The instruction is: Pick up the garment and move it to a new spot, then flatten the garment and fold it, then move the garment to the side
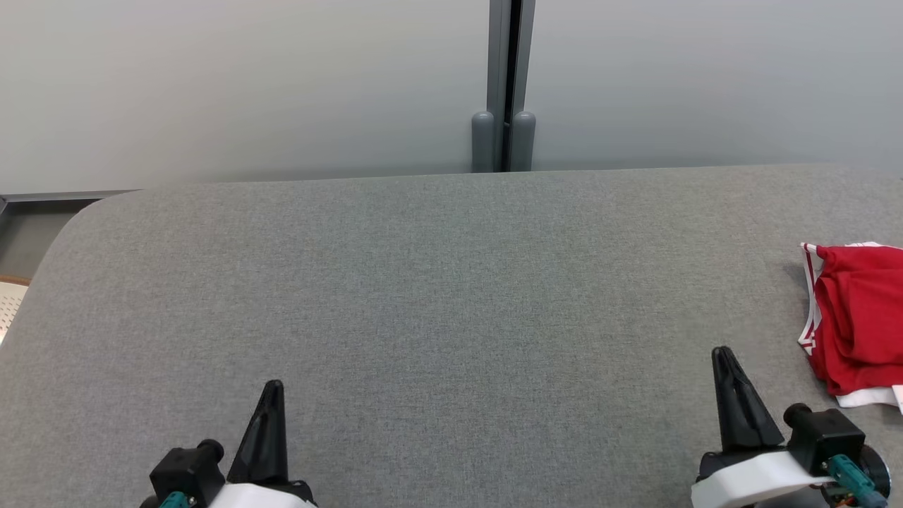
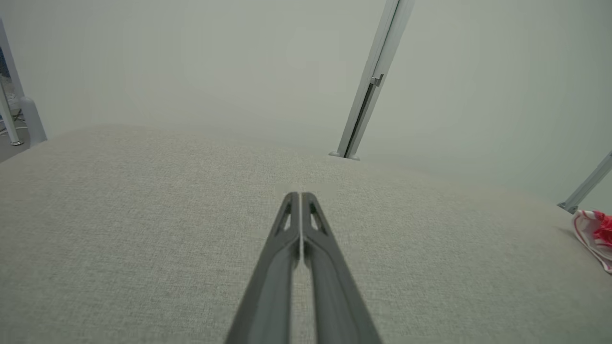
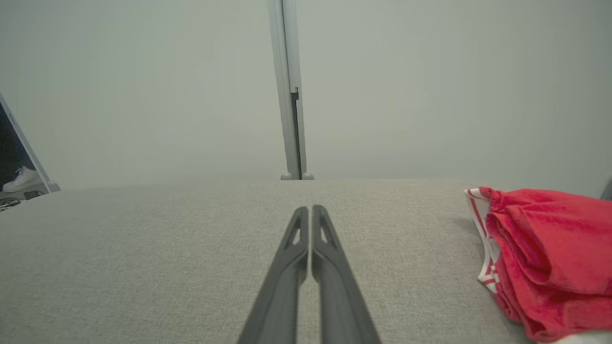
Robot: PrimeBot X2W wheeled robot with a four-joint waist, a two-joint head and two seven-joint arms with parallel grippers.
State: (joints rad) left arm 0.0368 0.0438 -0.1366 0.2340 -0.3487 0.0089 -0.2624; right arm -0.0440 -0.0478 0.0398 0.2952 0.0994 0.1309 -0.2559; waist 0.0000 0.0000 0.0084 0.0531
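Garment [image 1: 857,317] sits bunched at far right edge of grey fabric table [image 1: 451,282]. It's red w/ white trim and thin red stripes along its left hem, and partly cut off by the frame in head view. Folds are stacked loosely, not flat; a white layer peeks out under its near end. Left gripper [image 1: 274,391] is low at near-left of table, fingers pressed together tip to tip and holding nothing; left wrist view shows just a hairline slit btwn the two dark fingers. Right gripper [image 1: 724,356] is at near-right in the same state: jaws closed up, tips meeting, no grip on anything. Right gripper is near the garment but apart from it; garment lies to its right and a bit farther back, grey table cover showing btwn them. Left gripper is well apart from garment, most of the table width btwn. Both point toward back wall [image 1: 211,85], pale grey panels w/ a vertical grey post [image 1: 504,85] at the seam, approx centre, two rounded feet at table's far edge. Table has a rounded corner at far left. Low at left edge of right wrist view is what looks like a white shoe [image 3: 21,179] on the floor, too small & dim to be sure.
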